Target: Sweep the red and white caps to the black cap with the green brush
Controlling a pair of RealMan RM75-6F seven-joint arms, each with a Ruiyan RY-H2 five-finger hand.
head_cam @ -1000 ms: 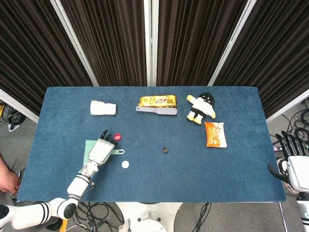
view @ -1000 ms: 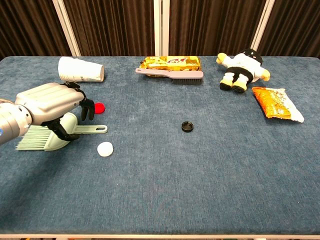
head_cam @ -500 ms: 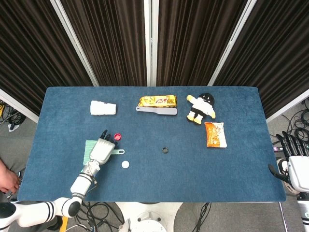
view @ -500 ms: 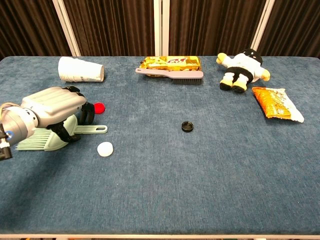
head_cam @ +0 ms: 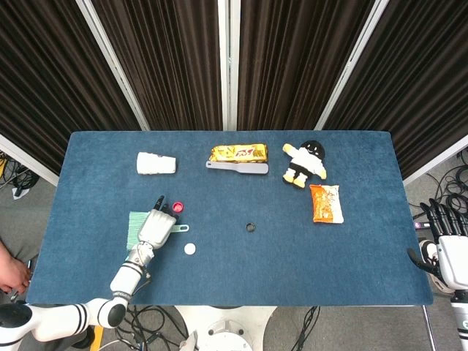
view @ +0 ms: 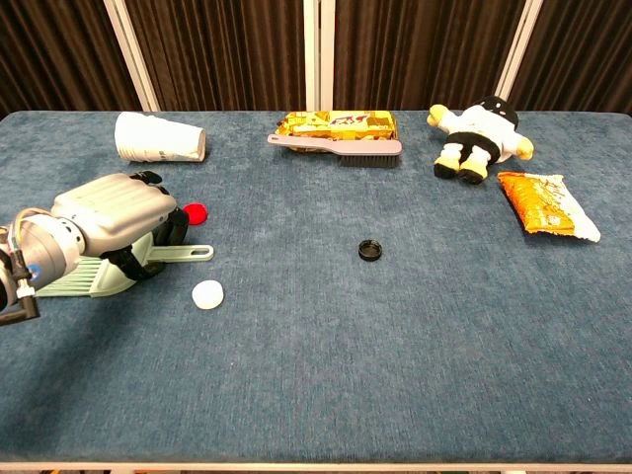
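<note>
Brush (view: 94,275) lies flat on the tabletop's (view: 395,375) left side, and the left hand (view: 118,219) has lowered onto it, fingers curling over the handle (grasp unconfirmed). Sweeping can start soon. Right hand (head_cam: 447,245) idles, unclenched.

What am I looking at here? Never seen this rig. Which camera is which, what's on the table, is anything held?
It is a two-armed robot with humanlike hands at a blue table. The head view looks straight down; the chest view looks across the table from the robot's front. Its left hand lies over the green brush, fingers curled around the handle; whether it has a firm grip cannot be told. The right hand hangs off the table's edge, open, holding nothing. Lying around: a red cap, a white cap, a black cap, a tipped paper cup, a grey brush, a yellow snack pack, a plush doll and an orange bag.
</note>
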